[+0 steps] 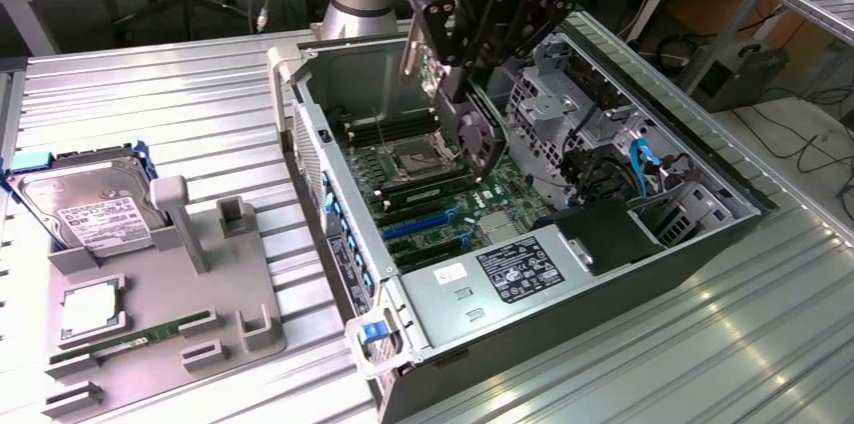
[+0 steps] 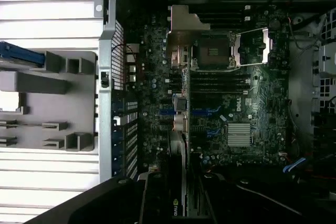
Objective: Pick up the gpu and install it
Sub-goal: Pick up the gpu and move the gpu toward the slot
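Blue slots [image 1: 416,225] under the pincer [image 1: 461,79] & its gpu [image 1: 478,139] look clear tbh. Drive cage [image 1: 567,104] crowds it on the exterior view's right, case wall [image 1: 310,134] on the left.

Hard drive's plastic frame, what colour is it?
Blue; the silver hard drive's plastic frame shows best in the exterior view.

The table [image 1: 160,104] is ribbed silvery metal with a dull sheen. The computer case [image 1: 601,344] is matt black outside, bare grey metal inside. The parts holder [image 1: 254,314] looks like smooth matt grey plastic. The gpu [image 1: 467,129] has a bright metal bracket and a dark cooler – the hard drive [image 1: 87,209] wears a white paper label
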You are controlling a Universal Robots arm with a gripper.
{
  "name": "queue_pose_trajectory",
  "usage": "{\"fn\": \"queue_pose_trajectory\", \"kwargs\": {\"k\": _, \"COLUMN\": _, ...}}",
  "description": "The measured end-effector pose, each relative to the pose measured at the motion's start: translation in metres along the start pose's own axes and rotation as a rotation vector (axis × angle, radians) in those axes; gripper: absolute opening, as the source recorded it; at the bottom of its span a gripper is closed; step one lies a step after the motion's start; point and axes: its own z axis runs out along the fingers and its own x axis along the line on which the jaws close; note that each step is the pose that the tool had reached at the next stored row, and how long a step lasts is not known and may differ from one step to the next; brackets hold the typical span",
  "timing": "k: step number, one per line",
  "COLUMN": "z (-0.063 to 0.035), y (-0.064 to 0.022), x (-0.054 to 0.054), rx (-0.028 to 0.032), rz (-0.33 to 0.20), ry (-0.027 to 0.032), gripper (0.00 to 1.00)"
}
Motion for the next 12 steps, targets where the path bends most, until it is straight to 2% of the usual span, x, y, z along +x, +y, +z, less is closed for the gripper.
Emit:
{"fn": "queue_pose_trajectory", "kwargs": {"k": 4, "z": 0.0076, "y": 0.0030, "x": -0.022, "rx": 0.0014, "rz": 0.000, "ry": 0.0000, "gripper": 0.26}}
{"fn": "queue_pose_trajectory", "kwargs": {"k": 6, "z": 0.0116, "y": 0.0028, "x": -0.028, "rx": 0.0015, "rz": 0.000, "ry": 0.0000, "gripper": 0.26}}
{"fn": "queue_pose_trajectory", "kwargs": {"k": 12, "z": 0.0143, "y": 0.0027, "x": -0.030, "rx": 0.0014, "rz": 0.000, "ry": 0.0000, "gripper": 0.26}}
